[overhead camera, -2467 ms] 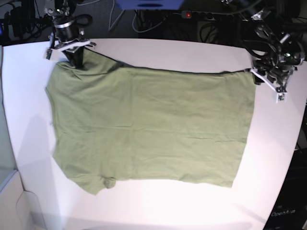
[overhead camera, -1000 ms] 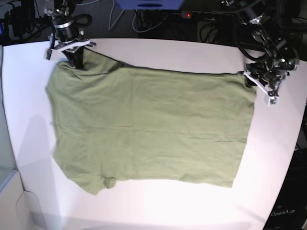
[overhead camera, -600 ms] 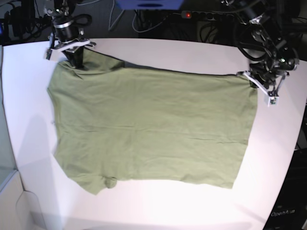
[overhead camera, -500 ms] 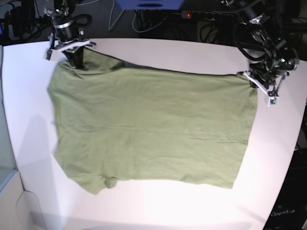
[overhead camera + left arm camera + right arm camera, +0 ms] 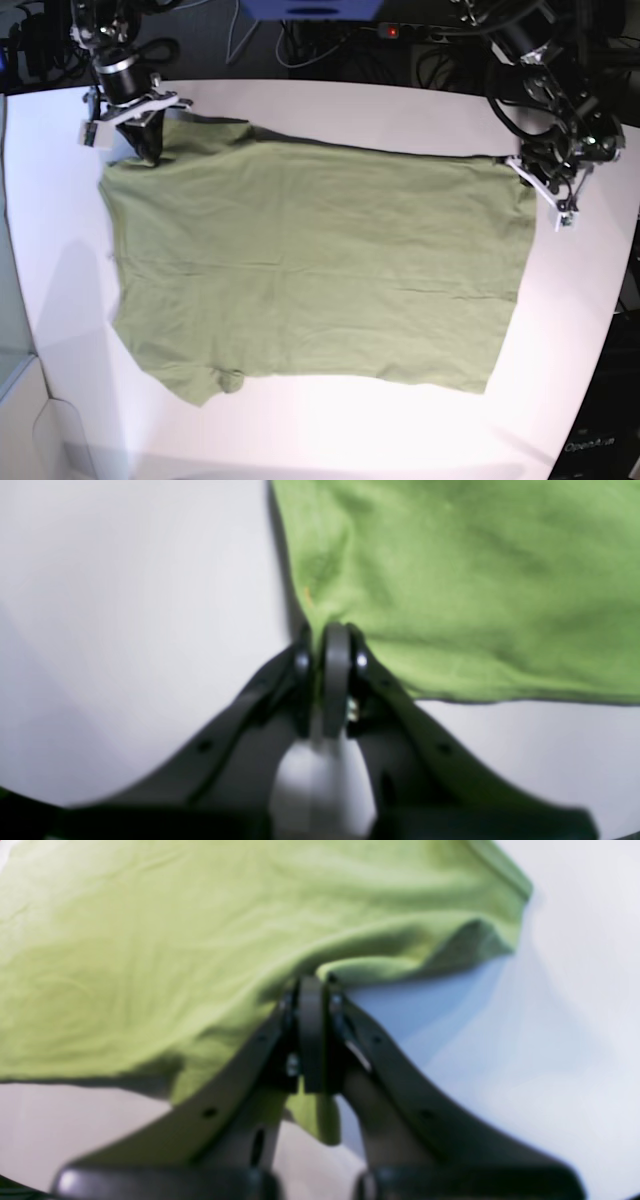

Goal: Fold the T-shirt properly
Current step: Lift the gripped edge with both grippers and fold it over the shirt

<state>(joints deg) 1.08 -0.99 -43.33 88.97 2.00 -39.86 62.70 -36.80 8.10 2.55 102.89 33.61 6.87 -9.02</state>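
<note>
The T-shirt (image 5: 310,265) lies spread flat across the white table (image 5: 330,425), filling its middle; at two o'clock the left gripper (image 5: 528,172) is clamped together on the cloth's far corner; at ten o'clock the right gripper (image 5: 146,150) pinches a raised fold of the shoulder edge, jaws pressed tight.

Left gripper (image 5: 527,172): jaws were closed on the T-shirt (image 5: 310,265) corner.
Right gripper (image 5: 150,152): jaws were pinched on the shoulder edge.
</note>
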